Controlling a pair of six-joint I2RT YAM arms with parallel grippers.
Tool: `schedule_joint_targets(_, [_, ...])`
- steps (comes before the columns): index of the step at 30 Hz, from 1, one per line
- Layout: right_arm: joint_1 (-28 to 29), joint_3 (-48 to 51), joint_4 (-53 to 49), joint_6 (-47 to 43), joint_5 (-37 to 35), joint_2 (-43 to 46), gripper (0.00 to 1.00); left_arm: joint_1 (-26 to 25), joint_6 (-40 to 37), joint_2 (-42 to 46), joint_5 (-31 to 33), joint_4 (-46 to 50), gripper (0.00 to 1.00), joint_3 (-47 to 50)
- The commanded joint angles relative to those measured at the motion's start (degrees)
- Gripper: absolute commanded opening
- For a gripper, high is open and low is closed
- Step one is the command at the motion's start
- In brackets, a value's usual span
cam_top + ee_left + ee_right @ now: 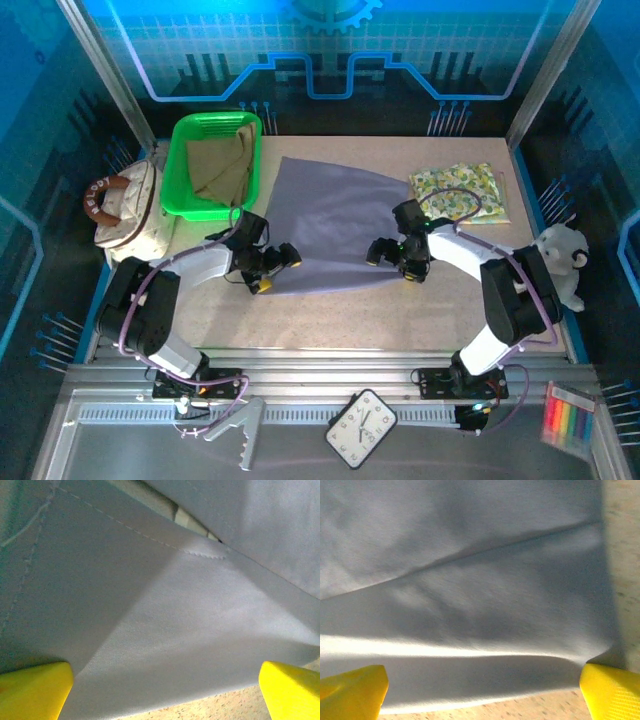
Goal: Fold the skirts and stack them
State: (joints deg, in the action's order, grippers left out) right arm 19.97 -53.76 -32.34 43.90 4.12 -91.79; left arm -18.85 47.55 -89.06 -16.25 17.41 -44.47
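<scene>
Lavender-grey skirt (335,215): spread flat mid-tabletop (330,310). Printed skirt (460,190) folded at far right; khaki skirt (222,165) in green basket (180,170). My left tool (275,270) and right tool (392,262) gape over its near hem, holding nothing. Risk: pinching one layer only, or uneven grips, skewing the fold.

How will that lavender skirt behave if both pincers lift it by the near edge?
Probably floppy: the lavender skirt lies flat on the table with soft creases, so it should sag between two grips. Likely light, since its near edge looks thin against the table. Pushed, it would probably bunch up rather than slide whole.
</scene>
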Motion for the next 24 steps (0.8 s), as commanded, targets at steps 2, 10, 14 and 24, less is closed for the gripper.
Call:
schedule_joint_targets(2, [0.56, -2.69, -6.54, -0.33, -5.86, 4.29, 1.0, 0.83, -2.55, -1.35, 1.74, 2.47, 0.99, 2.82])
schedule_joint_targets(10, [0.51, -1.68, -2.4, 4.92, -7.7, 9.63, 1.0, 1.02, 1.56, 13.73, 8.76, 19.2, 0.99, 1.18])
schedule_joint_targets(14, [-0.01, -1.76, -1.42, 5.59, -7.75, 9.72, 1.0, 1.46, 9.12, 19.25, 8.24, 22.03, 0.94, 4.78])
schedule_joint_targets(24, [-0.41, -1.62, 0.32, 6.55, -6.2, 9.7, 1.0, 2.5, 15.13, 19.27, 11.28, 12.83, 0.57, 11.16])
